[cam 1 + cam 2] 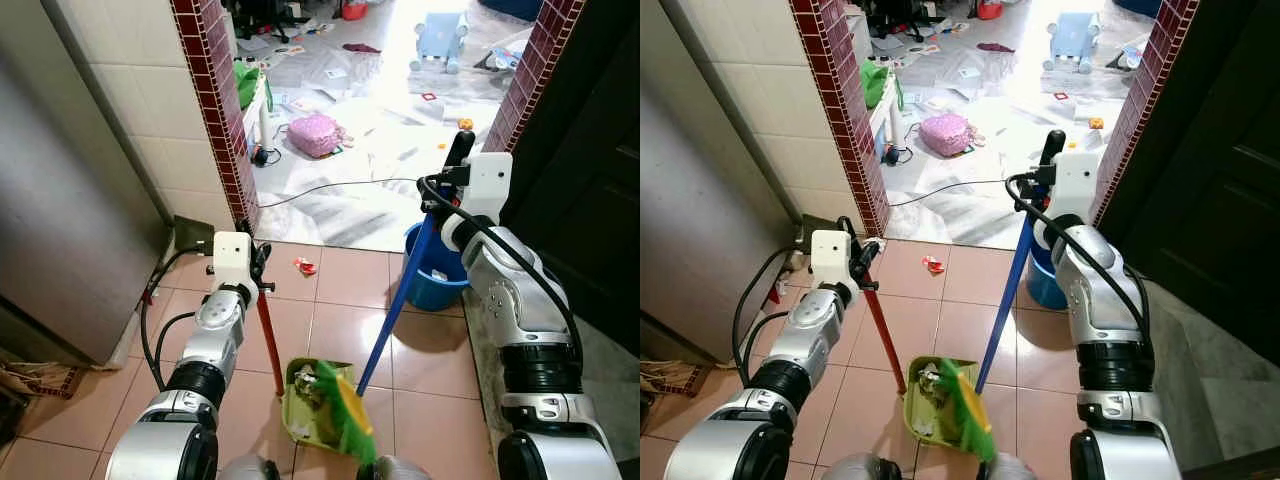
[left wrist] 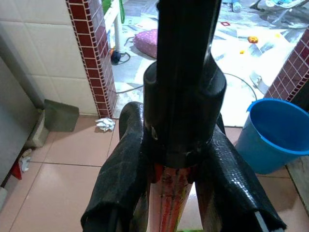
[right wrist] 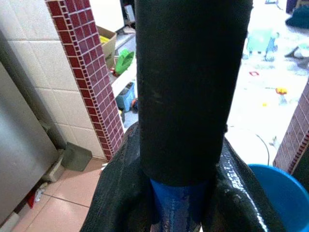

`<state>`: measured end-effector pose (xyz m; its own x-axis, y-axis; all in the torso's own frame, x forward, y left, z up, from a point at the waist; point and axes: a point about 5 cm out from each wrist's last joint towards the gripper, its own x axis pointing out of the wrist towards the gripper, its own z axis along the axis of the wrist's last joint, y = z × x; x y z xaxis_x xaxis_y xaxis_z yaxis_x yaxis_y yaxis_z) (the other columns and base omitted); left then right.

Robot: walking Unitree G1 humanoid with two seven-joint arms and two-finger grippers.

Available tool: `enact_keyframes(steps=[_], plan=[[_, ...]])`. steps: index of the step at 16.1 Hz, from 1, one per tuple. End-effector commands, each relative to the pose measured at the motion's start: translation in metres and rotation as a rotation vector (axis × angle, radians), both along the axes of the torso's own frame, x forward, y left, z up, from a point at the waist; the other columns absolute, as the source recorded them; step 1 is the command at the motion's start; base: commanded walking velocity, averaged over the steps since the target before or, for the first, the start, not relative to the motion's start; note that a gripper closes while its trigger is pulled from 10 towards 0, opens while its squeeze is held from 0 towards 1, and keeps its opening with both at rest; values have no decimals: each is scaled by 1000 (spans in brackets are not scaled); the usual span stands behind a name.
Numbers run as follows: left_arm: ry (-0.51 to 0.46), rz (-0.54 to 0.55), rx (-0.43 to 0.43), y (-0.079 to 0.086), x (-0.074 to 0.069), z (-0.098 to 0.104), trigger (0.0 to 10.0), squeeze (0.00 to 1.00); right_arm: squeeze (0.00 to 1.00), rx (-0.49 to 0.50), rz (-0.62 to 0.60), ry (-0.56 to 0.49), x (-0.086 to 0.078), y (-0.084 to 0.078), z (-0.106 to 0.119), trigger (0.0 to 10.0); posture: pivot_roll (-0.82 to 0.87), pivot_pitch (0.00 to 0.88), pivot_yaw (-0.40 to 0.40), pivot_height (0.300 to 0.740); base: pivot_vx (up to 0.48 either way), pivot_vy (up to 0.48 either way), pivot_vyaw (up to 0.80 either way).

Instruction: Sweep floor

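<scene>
Nearest the head camera, at six o'clock on the pink tiles, lies the green dustpan (image 1: 308, 404) with litter in it, the green broom head (image 1: 350, 405) resting across it. Left gripper (image 1: 262, 266), forearm reaching forward at nine o'clock, is closed around the red dustpan handle (image 1: 269, 338). Right gripper (image 1: 446, 187), arm bent up at three o'clock, is clamped on the black-capped blue broom handle (image 1: 402, 296). Just beyond it stands a blue bucket (image 1: 432, 287); a crumpled scrap (image 1: 305, 266) lies at twelve o'clock.
</scene>
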<state>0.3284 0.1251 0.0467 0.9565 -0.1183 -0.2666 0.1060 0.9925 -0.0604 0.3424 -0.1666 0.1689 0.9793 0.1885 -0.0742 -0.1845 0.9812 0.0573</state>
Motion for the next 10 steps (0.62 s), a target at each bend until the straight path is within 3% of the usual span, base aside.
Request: enact_keyframes(steps=[1,7,10], plan=[[67,8,-11,3,-7,-13,10000,0,0,-34,9,-87,1,0,17,10000,-167,29,42,740,0,0,0],[12,86,-53,23,-4,-4,10000,0,0,-128,-21,-105,1,-9,12,10000,-169,20,34,740,0,0,0],[-41,119,-82,34,-1,5,10000,0,0,-166,-52,-39,-2,-13,-11,10000,-175,13,18,740,0,0,0]])
